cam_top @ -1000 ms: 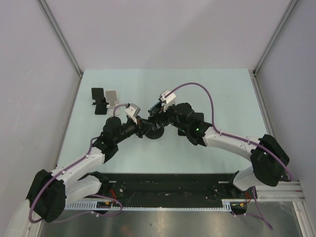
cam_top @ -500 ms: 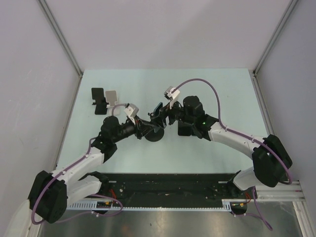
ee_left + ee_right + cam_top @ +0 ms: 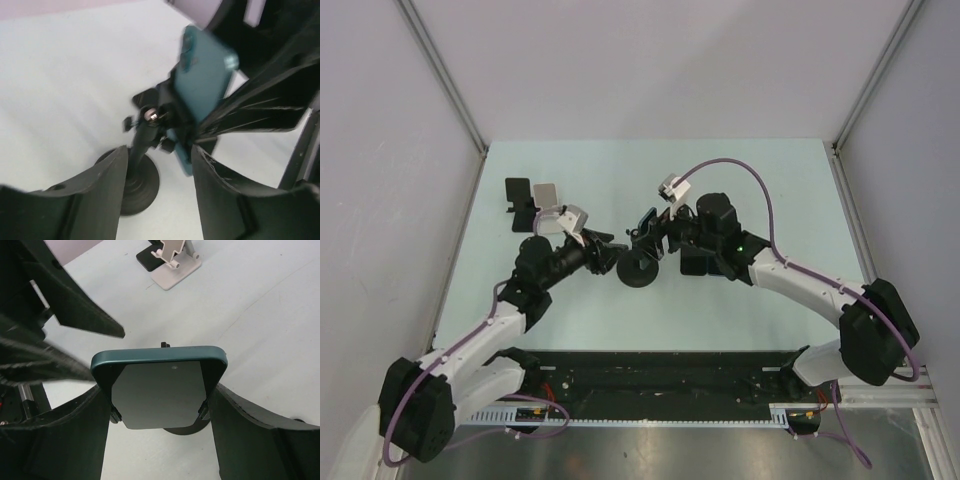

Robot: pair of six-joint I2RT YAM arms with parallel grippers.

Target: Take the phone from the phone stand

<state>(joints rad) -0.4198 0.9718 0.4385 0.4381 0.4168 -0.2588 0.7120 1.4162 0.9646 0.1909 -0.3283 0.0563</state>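
The phone point(image 3: 157, 385), in a teal case, sits upright in the clamp of a black stand with a round base point(image 3: 638, 270). My right gripper point(image 3: 159, 405) has a finger against each side of the phone at the clamp and is shut on it. From above the phone point(image 3: 645, 222) is at the right gripper's point(image 3: 656, 236) tips. My left gripper point(image 3: 604, 256) is open and empty, just left of the stand. In the left wrist view the stand's stem point(image 3: 142, 137) rises between my open left gripper's point(image 3: 160, 157) fingers, with the phone point(image 3: 202, 80) above it.
A black stand point(image 3: 520, 202) and a white stand point(image 3: 548, 198), both without a phone, are at the back left of the pale green table point(image 3: 770, 190). They also show in the right wrist view, the white one point(image 3: 172, 262) nearer. Grey walls enclose the table.
My left gripper has let go of the stand's stem and drawn back to the left. My right arm has pulled a little to the right, and the phone has shifted slightly right with it.
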